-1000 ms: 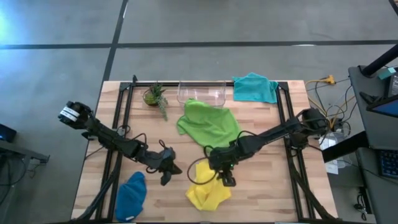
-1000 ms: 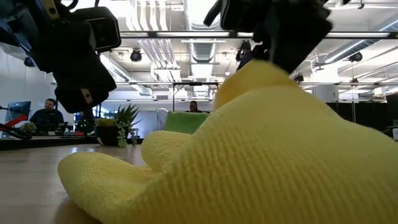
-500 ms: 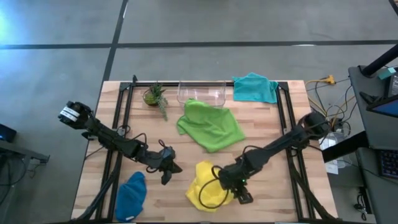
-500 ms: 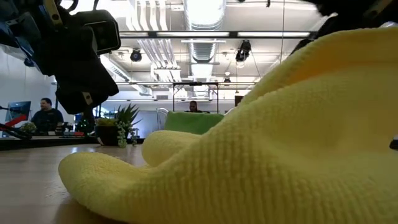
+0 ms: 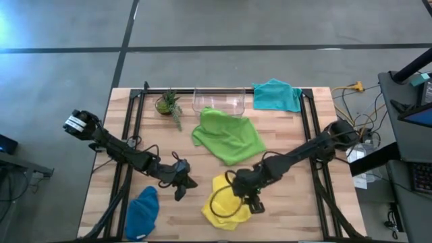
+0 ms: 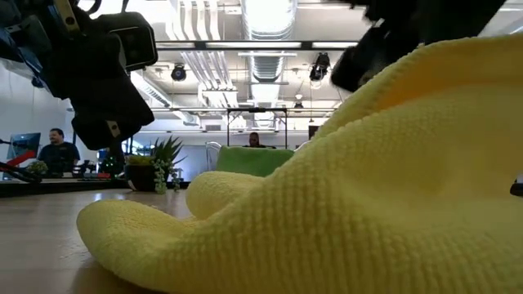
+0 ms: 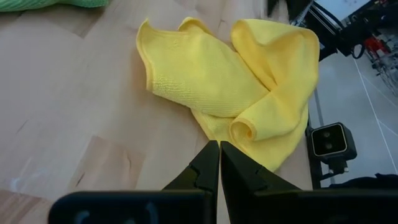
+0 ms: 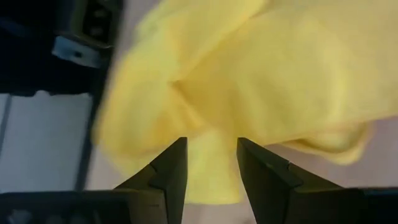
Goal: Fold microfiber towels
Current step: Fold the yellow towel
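The yellow towel (image 5: 223, 206) lies crumpled and partly folded over itself near the table's front edge, and it fills the low view (image 6: 327, 212). My right gripper (image 5: 248, 202) stands open over its right edge, with yellow cloth showing past the fingers (image 8: 210, 142). My left gripper (image 5: 183, 187) hangs shut just left of the towel, pointing at it (image 7: 219, 144). A lime green towel (image 5: 229, 138) lies spread at mid-table. A teal towel (image 5: 277, 94) sits at the far right. A blue towel (image 5: 142, 212) lies bunched at the near left. My right gripper stands with open fingers (image 8: 177, 165) slanting down over the yellow towel's right edge (image 8: 211, 171). I cannot tell whether they touch the cloth. The towel rests on the table.
A clear plastic bin (image 5: 219, 100) stands at the far edge, with the green towel's far edge against it. A small potted plant (image 5: 169, 104) stands left of the bin. Black rails (image 5: 131, 135) run along both sides of the table. Bare wood lies right of the yellow towel.
My right gripper swung toward the table's near right, then came partly back to the yellow towel's right edge. The towel's right part stood in a peak under the gripper. It has moved toward the near edge into a broad hump and has lain still since.
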{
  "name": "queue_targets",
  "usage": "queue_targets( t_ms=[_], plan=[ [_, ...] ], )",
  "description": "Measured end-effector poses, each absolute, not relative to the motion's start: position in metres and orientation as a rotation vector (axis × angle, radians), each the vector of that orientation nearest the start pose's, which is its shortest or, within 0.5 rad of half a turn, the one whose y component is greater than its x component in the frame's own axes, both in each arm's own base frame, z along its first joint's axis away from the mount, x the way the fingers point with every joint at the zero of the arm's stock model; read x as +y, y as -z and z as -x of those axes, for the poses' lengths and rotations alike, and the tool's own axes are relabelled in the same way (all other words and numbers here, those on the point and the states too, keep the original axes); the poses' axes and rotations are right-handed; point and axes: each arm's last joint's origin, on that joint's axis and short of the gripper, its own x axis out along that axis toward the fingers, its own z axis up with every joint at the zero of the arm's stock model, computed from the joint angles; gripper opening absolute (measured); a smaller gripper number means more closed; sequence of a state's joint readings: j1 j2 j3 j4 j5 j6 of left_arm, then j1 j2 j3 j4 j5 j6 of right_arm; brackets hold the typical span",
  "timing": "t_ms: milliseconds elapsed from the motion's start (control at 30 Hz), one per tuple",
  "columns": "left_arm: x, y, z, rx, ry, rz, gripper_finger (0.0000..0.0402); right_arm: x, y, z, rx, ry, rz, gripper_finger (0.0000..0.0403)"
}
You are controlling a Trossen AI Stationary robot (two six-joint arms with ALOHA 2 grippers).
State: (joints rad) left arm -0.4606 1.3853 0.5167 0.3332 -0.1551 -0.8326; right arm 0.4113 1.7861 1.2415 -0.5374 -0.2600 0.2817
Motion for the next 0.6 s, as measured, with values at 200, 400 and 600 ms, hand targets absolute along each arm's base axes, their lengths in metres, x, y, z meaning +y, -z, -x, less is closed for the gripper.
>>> queue_targets(
  t_ms=[200,400,600],
  plan=[
    [-0.112,-0.166,-0.234,0.595,0.081,0.654,0.0000,0.140,-0.177,-0.340,1.239,-0.482,-0.163,0.0134],
    [-0.115,-0.166,-0.232,0.605,0.090,0.674,0.0000,0.142,-0.168,-0.340,1.273,-0.602,-0.199,0.0134],
    [-0.116,-0.166,-0.231,0.610,0.096,0.671,0.0000,0.142,-0.169,-0.340,1.259,-0.625,-0.179,0.0134]
  ],
)
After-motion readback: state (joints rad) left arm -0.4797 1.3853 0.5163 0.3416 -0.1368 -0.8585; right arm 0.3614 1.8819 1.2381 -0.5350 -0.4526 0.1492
